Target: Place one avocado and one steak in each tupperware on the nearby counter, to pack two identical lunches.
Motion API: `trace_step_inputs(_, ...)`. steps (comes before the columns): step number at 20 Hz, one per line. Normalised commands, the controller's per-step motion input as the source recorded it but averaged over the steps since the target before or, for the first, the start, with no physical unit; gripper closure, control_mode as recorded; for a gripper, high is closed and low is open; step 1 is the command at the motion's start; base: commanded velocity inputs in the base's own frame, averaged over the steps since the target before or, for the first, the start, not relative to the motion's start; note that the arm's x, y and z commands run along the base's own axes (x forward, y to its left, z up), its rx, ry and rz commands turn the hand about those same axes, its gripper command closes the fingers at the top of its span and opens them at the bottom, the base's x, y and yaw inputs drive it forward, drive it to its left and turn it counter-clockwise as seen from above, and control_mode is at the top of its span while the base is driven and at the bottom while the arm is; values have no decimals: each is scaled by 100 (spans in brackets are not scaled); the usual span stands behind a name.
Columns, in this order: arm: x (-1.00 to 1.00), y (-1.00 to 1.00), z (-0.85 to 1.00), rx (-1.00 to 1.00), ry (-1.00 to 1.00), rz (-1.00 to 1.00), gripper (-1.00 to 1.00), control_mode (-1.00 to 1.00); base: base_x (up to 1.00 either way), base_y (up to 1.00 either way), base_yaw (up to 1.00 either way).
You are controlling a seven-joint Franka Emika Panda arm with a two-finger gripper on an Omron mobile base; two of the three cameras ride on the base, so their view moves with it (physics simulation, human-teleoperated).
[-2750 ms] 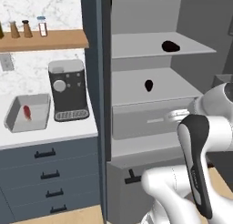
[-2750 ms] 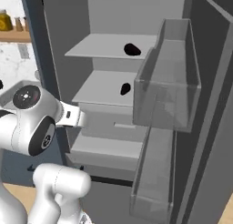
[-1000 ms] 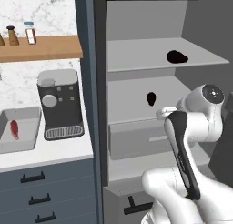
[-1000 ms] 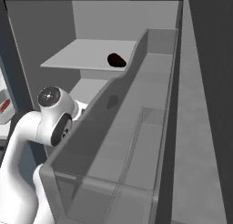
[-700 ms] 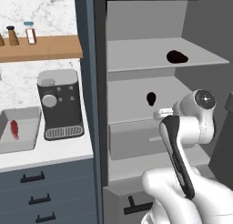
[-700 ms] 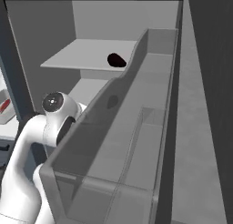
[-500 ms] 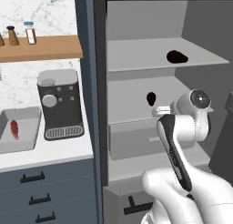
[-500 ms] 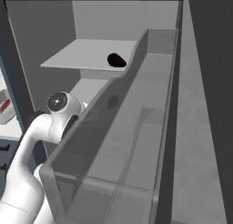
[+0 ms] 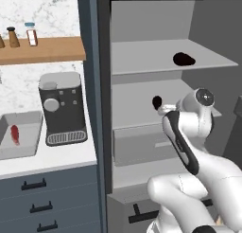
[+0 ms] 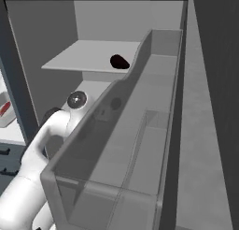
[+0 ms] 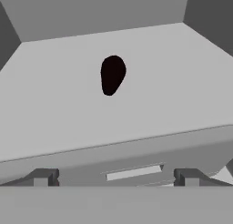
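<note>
One avocado (image 9: 157, 102) lies on the fridge's middle shelf, and in the hand view this avocado (image 11: 112, 74) sits ahead of my gripper (image 11: 116, 177), past the shelf's front edge. The gripper is open, with nothing between its fingertips (image 11: 43, 176). In the left base view my gripper (image 9: 166, 108) hovers just right of that fruit. A second avocado (image 9: 183, 59) rests on the upper shelf, where the right base view also shows this avocado (image 10: 119, 61). On the white counter (image 9: 52, 158), at the far left, a grey tupperware (image 9: 29, 147) holds a red steak (image 9: 14, 134).
A black coffee machine (image 9: 61, 109) stands beside the tupperware, under a wooden shelf (image 9: 42, 49) with jars. A grey pull-out drawer (image 9: 139, 144) sits below the middle fridge shelf. The open door's translucent bin (image 10: 140, 135) crowds the arm's right side.
Since the oldest frames the base has driven right, closer to the fridge. Over the last second the hand has reached in toward the middle-shelf avocado, jaws staying open.
</note>
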Motion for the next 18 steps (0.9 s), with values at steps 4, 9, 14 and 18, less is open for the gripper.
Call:
trace_step_inputs(4,55,0,-14,0,2,0,-100,-100,0,0,0)
trace_step_inputs(9,36,0,-21,0,0,0,-100,-100,0,0,0)
trace_step_inputs(14,37,0,-19,0,0,0,-100,-100,0,0,0)
trace_step_inputs(18,34,0,0,0,2,0,-100,-100,0,0,0)
